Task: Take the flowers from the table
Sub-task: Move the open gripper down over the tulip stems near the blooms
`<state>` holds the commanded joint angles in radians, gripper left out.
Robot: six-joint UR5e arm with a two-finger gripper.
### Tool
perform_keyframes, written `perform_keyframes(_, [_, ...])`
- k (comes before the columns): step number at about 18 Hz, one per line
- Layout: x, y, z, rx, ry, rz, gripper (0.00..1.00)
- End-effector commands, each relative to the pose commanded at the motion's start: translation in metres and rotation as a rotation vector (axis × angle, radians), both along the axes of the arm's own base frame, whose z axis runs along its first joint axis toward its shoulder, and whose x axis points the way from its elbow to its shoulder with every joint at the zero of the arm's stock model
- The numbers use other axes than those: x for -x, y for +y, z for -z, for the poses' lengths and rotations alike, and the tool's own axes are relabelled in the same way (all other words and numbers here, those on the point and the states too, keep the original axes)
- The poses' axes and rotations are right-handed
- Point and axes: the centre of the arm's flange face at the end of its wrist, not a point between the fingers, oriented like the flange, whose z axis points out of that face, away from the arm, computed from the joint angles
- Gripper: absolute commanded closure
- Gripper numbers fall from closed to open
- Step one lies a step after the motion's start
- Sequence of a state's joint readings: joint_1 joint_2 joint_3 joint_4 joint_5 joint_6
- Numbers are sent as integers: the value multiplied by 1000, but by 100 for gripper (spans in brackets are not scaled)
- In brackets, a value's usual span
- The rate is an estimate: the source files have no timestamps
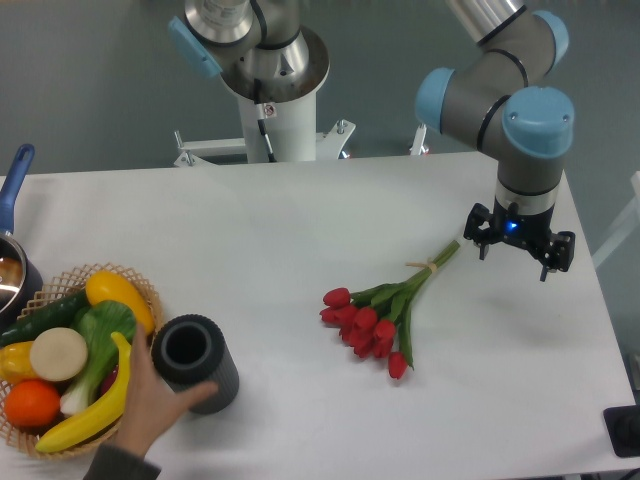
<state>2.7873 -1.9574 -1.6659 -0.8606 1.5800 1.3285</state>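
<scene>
The flowers, a bunch of red tulip buds with green stems tied by a pale band, lie on the white table right of centre, buds toward the front left and stem ends toward the back right. My gripper hangs above the table just right of the stem ends, apart from them. Its fingers are spread, open and empty.
A wicker basket of fruit and vegetables stands at the front left. A person's hand holds a black cylinder beside it. A pot with a blue handle is at the left edge. The robot base stands behind the table.
</scene>
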Motion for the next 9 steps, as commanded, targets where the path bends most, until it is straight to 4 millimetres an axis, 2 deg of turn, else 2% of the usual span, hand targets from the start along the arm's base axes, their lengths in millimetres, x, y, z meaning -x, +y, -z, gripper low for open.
perform_keyframes(4, [-18, 9, 5, 5, -16, 25, 0])
perform_keyframes(9, [-43, 15, 30, -14, -50, 46, 0])
